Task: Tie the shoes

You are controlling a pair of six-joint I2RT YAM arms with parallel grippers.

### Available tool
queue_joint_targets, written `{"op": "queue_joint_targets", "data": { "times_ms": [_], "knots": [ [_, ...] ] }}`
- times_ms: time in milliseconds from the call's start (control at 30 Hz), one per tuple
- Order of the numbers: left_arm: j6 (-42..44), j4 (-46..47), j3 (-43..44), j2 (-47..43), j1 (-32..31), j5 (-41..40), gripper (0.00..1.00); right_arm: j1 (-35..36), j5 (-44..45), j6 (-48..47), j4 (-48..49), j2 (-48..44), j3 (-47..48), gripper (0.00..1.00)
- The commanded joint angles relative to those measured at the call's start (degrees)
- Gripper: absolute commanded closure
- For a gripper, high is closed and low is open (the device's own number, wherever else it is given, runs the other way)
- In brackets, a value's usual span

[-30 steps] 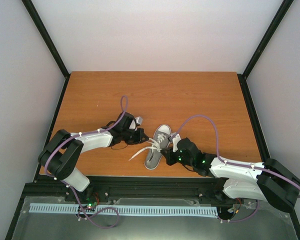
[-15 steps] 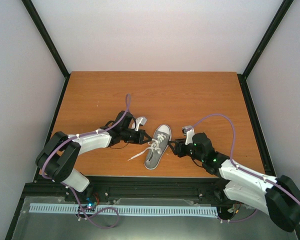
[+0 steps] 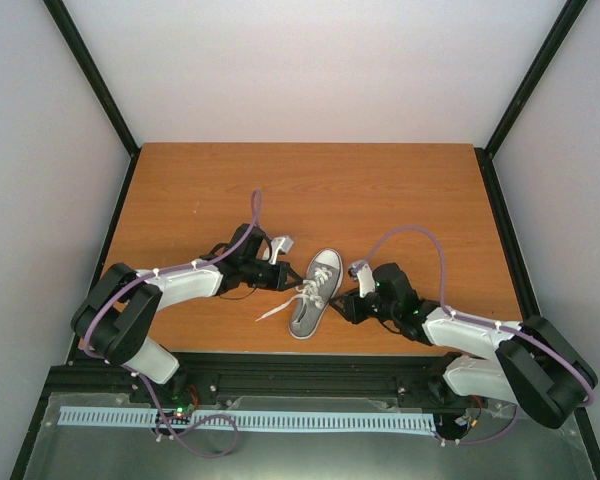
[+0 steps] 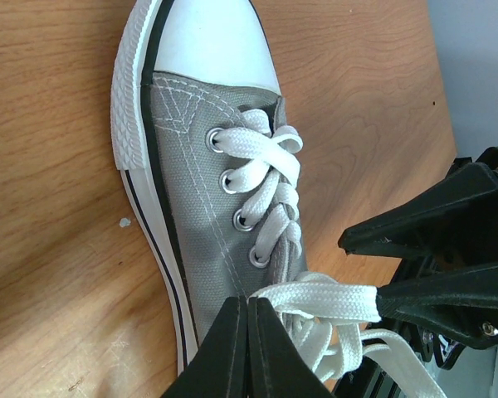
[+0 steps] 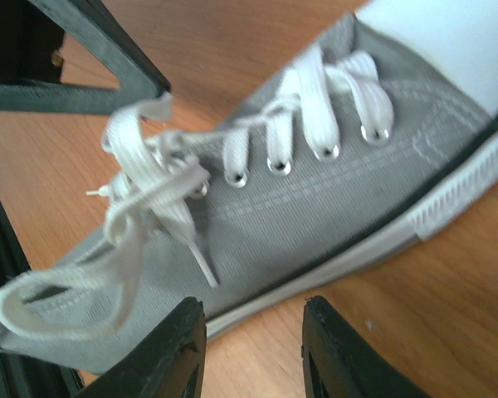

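Note:
The grey canvas sneaker [image 3: 307, 314] lies near the table's front edge, its white toe cap pointing away. It shows in the left wrist view [image 4: 195, 207] and the right wrist view [image 5: 315, 207]. Its white laces [image 4: 315, 300] are loosely tangled over the tongue, and one end trails onto the table to the left [image 3: 272, 310]. My left gripper [image 3: 292, 278] [image 4: 247, 303] is shut at the shoe's left side, pinching a lace loop [image 5: 141, 116]. My right gripper [image 3: 346, 300] [image 5: 253, 313] is open and empty, low beside the shoe's right sole rim.
The wooden table [image 3: 310, 190] extends behind the shoe. Black frame posts and grey walls enclose it. A black rail [image 3: 280, 375] runs along the near edge. Purple cables arc over both arms.
My right gripper pulled away to the right, then came back down beside the shoe's right side. My left gripper shifted slightly right and stays shut on the lace.

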Motion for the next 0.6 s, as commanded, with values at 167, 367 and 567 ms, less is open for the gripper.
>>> {"op": "queue_joint_targets", "data": {
  "times_ms": [167,367,567],
  "knots": [
    [0.65,1.74,0.52,-0.84,0.42,0.57,0.99,3.21,0.95,-5.07,-0.54,4.58,4.02,0.72],
    [0.26,2.01,0.74,-0.74,0.43,0.63,0.99,5.06,2.86,-5.79,-0.42,6.92,5.12,0.73],
    [0.27,2.05,0.9,-0.3,0.42,0.95,0.99,6.0,4.84,-6.41,-0.21,7.91,5.86,0.75]
  ]
}}
